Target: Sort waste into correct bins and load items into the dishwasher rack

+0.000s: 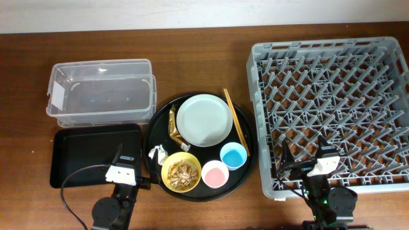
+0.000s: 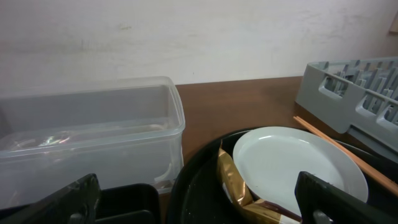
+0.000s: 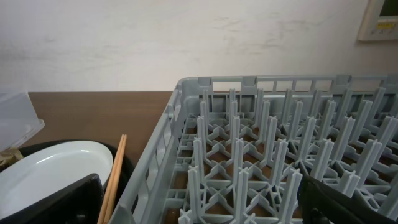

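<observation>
Left gripper [image 2: 202, 202] open, empty, beside round tray [image 1: 149, 137] holding plate [image 1: 204, 120], chopsticks [image 1: 235, 115], wrapper [image 1: 172, 121]. Right gripper [image 3: 202, 202] open, empty, at rack [image 1: 332, 108] near edge.

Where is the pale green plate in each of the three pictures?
Overhead: the plate is in the middle, on the round black tray.
Left wrist: plate at lower right, beside the gold wrapper.
Right wrist: plate in the bottom left corner, partly cut off.
Shared landmark: the chopsticks along its right side.
</observation>
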You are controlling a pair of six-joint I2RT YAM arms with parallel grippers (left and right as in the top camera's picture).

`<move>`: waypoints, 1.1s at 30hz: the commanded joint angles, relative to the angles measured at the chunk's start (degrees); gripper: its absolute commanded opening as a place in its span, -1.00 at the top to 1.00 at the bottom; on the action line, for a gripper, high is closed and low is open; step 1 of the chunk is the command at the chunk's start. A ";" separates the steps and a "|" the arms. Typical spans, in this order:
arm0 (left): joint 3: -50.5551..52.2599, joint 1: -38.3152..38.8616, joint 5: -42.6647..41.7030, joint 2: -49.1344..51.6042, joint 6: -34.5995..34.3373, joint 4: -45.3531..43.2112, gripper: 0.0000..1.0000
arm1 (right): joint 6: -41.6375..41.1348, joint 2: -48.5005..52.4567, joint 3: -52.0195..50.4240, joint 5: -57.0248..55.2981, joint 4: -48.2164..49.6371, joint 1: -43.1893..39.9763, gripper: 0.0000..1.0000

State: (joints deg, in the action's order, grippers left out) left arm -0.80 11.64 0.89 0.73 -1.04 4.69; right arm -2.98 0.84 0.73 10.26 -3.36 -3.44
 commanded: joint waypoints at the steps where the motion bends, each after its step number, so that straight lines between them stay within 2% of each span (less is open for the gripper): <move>1: 0.26 -0.20 0.33 -0.07 0.68 0.11 -0.99 | -0.02 -0.48 -0.42 0.50 -0.09 -0.33 -0.96; 24: 0.26 -0.20 -0.35 -0.07 0.66 0.09 -0.99 | -0.04 -0.48 -0.42 0.52 -0.09 -0.33 -0.97; 26: 0.26 -0.20 -4.07 -0.07 0.66 -0.33 -0.99 | -0.68 -0.48 -0.42 4.44 0.15 -0.33 -0.97; 28: 0.26 -0.20 -8.83 -0.07 0.66 -1.88 -0.99 | -0.66 -0.48 -0.42 14.91 0.79 -0.33 -0.97; 30: -0.09 -0.20 -12.24 -0.07 0.63 -7.19 -0.99 | -0.66 -0.48 0.46 23.69 0.55 -0.33 -0.97; 31: -1.51 -0.20 -12.72 -0.07 0.39 -7.85 -0.99 | -0.68 -0.48 1.84 25.22 0.13 -0.33 -0.97; 33: -7.45 -0.20 -12.70 -0.04 0.24 -3.50 -0.99 | -0.68 -0.15 8.20 25.11 -3.54 -0.33 -0.97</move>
State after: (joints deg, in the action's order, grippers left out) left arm -2.02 11.64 -10.07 0.86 -1.06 -1.48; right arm -3.05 0.84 2.39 32.40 -4.93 -3.44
